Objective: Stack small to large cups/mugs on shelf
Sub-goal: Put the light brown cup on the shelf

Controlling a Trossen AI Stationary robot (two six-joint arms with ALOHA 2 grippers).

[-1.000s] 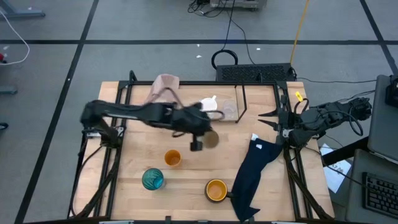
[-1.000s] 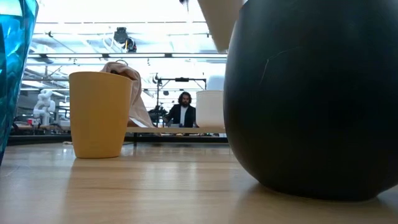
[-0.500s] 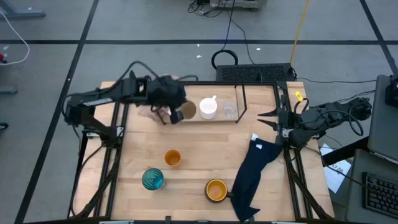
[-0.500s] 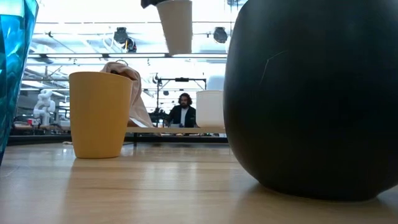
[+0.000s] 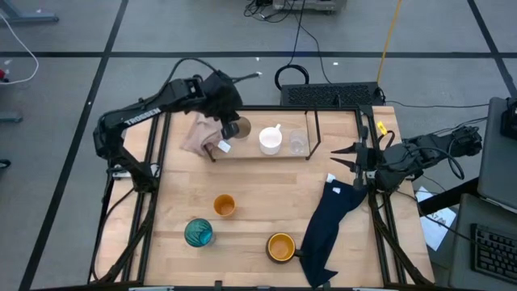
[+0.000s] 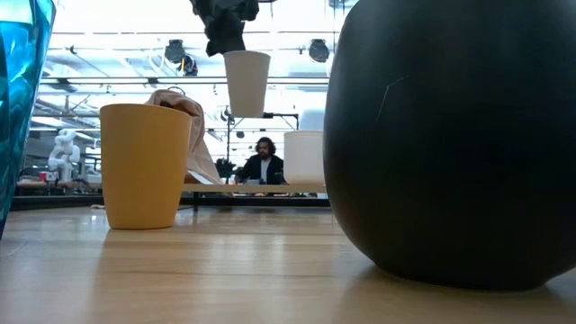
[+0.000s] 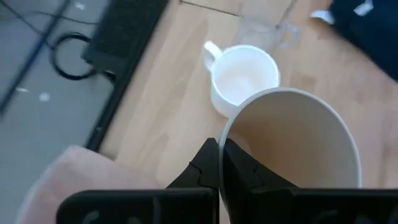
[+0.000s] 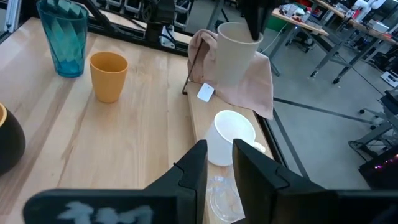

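My left gripper (image 5: 229, 123) is shut on the beige cup (image 5: 241, 128) above the left part of the black rod shelf (image 5: 316, 129) at the table's far side. The white handled mug (image 5: 269, 141) and the tiny clear cup (image 5: 298, 143) stand on their bases inside the shelf frame. The small orange cup (image 5: 224, 205), the teal glass (image 5: 198, 233) and the orange-yellow mug (image 5: 280, 246), dark outside, stand on the table near the front. My right gripper (image 5: 347, 158) is open and empty at the table's right edge. My left gripper pinches the beige cup's wall at the rim (image 7: 225, 138), one finger inside the cup and one outside. The fingers (image 6: 223, 27) come from above, pointing down. The cup (image 6: 247, 83) hangs upright below them, clear of the shelf and table.
A pink cloth (image 5: 202, 133) lies bunched at the shelf's left end, beside the held cup. A navy cloth (image 5: 331, 218) lies along the table's right side down to the front edge. A person (image 6: 264, 165) sits in the room beyond the table.
My left gripper has carried the beige cup from over the table's middle toward the far edge and a little left, to above the shelf's left part beside the white mug. The cup has stayed in the hold and now hangs upright.
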